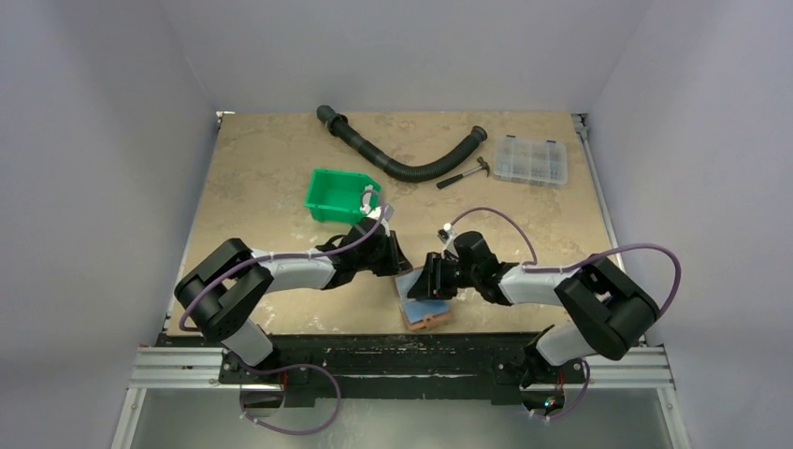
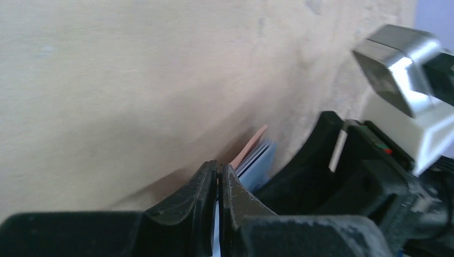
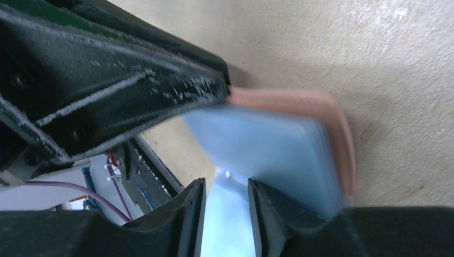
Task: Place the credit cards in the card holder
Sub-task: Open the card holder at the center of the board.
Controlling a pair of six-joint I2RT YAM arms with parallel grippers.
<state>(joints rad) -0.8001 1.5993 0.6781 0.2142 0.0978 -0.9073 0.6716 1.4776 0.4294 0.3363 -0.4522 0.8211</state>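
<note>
The reddish-brown card holder [image 1: 430,321] lies near the table's front edge, between the two arms. It is open, with a light blue lining on its inner face. My left gripper [image 1: 400,269] reaches it from the left. In the left wrist view that gripper [image 2: 219,167] is shut on a thin edge of the card holder [image 2: 250,143], beside the blue lining [image 2: 260,163]. My right gripper [image 1: 433,281] comes from the right. In the right wrist view it [image 3: 226,184] stands open, and the blue lining [image 3: 257,144] spreads past its tips, backed by the holder's leather [image 3: 321,104].
A green bin [image 1: 338,195] stands behind the left arm. Farther back lie a black corrugated hose [image 1: 402,166], a small hammer [image 1: 465,174] and a clear compartment box [image 1: 531,159]. The table's front edge [image 1: 374,333] runs just below the card holder.
</note>
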